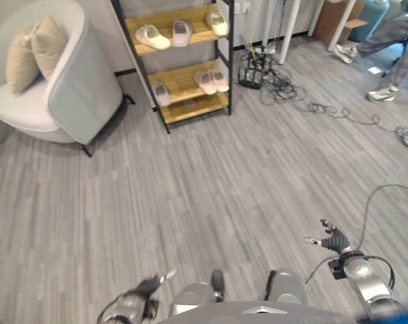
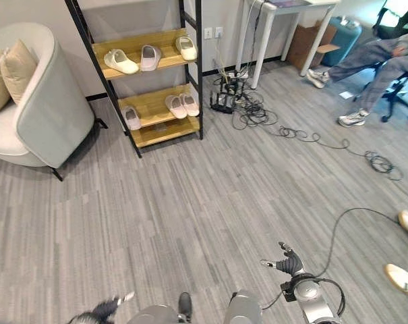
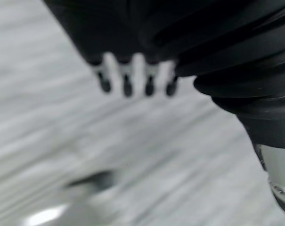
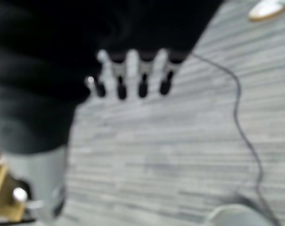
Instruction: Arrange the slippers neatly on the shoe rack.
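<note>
I see both robot hands, left (image 1: 141, 291) and right (image 1: 334, 237), open and empty, well apart from the black-framed wooden shoe rack (image 1: 187, 101) with pale slippers (image 1: 210, 81).

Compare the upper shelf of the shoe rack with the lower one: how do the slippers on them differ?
The upper shelf holds three slippers spread along its length and pointing different ways: the cream one lies slanted. The lower shelf holds a close, parallel pink pair at one end and a lone slipper at the other. Both shelves are wooden, in a black frame, with three pale slippers each.
</note>
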